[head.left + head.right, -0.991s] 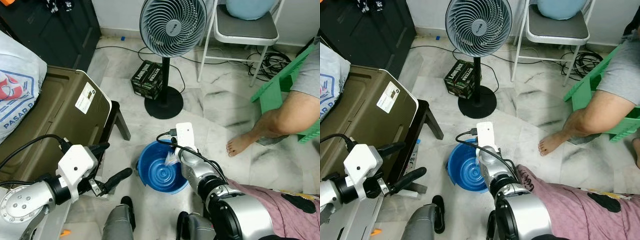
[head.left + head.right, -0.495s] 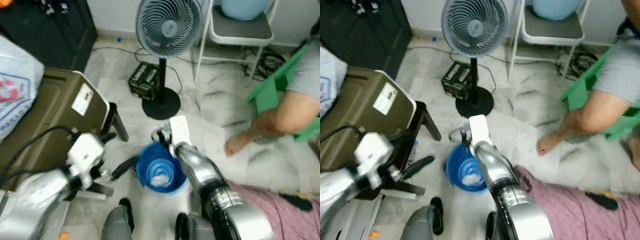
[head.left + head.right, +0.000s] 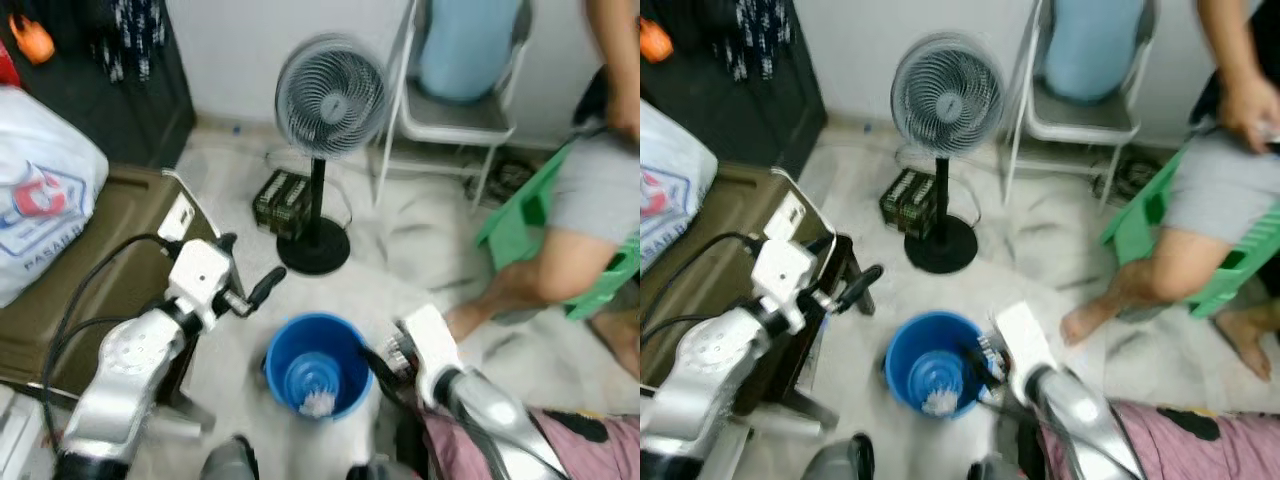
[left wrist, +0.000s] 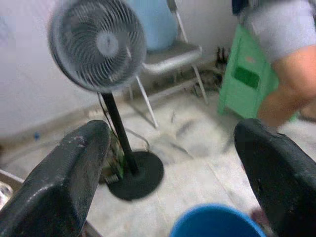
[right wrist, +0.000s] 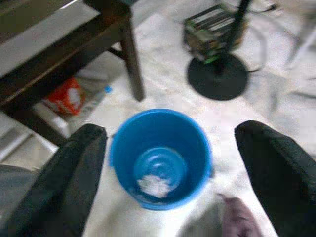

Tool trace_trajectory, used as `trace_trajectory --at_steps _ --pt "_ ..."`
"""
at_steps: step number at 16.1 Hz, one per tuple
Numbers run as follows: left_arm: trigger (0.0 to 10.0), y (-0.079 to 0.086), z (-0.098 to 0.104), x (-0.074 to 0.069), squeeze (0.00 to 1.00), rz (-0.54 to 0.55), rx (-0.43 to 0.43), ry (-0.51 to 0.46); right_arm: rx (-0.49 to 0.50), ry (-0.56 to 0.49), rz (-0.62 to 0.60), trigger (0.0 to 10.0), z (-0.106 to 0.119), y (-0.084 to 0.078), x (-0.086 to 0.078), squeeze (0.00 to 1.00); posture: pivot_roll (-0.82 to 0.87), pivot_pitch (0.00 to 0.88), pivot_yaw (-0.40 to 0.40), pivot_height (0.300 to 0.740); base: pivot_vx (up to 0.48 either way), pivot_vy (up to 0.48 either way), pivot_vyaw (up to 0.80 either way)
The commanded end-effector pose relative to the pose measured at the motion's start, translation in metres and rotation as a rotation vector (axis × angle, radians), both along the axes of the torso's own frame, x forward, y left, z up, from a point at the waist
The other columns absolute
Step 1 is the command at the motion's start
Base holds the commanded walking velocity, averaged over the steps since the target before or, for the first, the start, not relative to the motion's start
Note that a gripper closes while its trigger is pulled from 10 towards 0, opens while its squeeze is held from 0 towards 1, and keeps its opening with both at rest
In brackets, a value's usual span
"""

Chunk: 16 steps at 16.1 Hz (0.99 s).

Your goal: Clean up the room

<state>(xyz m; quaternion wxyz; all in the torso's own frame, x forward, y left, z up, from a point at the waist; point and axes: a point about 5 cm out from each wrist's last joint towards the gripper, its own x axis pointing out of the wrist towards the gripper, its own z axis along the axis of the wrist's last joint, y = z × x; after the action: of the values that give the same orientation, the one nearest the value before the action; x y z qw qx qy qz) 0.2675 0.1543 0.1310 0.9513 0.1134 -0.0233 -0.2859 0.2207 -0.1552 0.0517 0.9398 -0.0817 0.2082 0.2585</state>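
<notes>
White crumpled trash [image 5: 154,185] lies inside the blue bucket [image 3: 312,364], just left of the right gripper [image 5: 170,163], whose fingers are spread empty.

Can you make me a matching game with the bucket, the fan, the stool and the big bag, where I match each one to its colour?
Things:
1. bucket
2. fan
3. stool
4. big bag

Colours:
A. green
B. white with red and blue print
C. blue
D. grey with a black stand

Pairs: 1-C, 2-D, 3-A, 4-B
</notes>
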Motion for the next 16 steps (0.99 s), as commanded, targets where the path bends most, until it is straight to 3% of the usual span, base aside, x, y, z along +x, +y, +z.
trace_trajectory --at_steps 1,3,5,6,7,8,12,16 --pt "10.0 0.000 -0.004 0.002 0.00 0.033 0.016 -0.011 -0.040 -0.092 -0.076 10.0 0.015 -0.009 0.006 0.00 -0.11 0.000 -0.015 0.740 0.000 0.000 0.00" --pt "10.0 0.005 -0.010 0.004 0.00 0.160 0.027 -0.042 -0.041 -0.160 -0.245 10.0 0.026 -0.026 0.015 0.00 -0.11 0.000 -0.021 0.740 0.000 0.000 0.00" --pt "10.0 0.014 -0.025 0.002 0.00 0.262 -0.038 0.016 0.075 -0.213 -0.560 10.0 0.036 -0.042 0.021 0.00 -0.11 0.000 -0.020 0.740 0.000 0.000 0.00" --pt "10.0 0.011 -0.029 0.001 0.00 0.213 -0.063 0.047 0.088 -0.236 -0.528 10.0 0.039 -0.033 0.022 0.00 -0.12 0.000 -0.016 0.740 0.000 0.000 0.00" --pt "10.0 0.009 -0.031 0.001 0.00 0.226 -0.051 0.052 0.069 -0.309 -0.454 10.0 0.049 -0.019 0.026 0.00 -0.12 0.000 -0.020 0.740 0.000 0.000 0.80" --pt "10.0 0.007 -0.030 0.003 0.00 0.230 -0.053 0.040 0.074 -0.326 -0.445 10.0 0.053 -0.017 0.030 0.00 -0.12 0.000 -0.025 0.740 0.000 0.000 0.80" --pt "10.0 0.007 -0.023 0.010 0.00 0.270 -0.088 0.006 0.112 -0.346 -0.479 10.0 0.062 -0.018 0.043 0.00 -0.09 0.000 -0.065 0.740 0.000 0.000 0.80" --pt "10.0 0.023 -0.044 -0.002 0.00 0.407 -0.118 0.113 0.156 -0.339 -0.490 10.0 0.062 -0.013 0.042 0.00 -0.10 0.000 -0.050 0.740 0.000 0.000 0.80"
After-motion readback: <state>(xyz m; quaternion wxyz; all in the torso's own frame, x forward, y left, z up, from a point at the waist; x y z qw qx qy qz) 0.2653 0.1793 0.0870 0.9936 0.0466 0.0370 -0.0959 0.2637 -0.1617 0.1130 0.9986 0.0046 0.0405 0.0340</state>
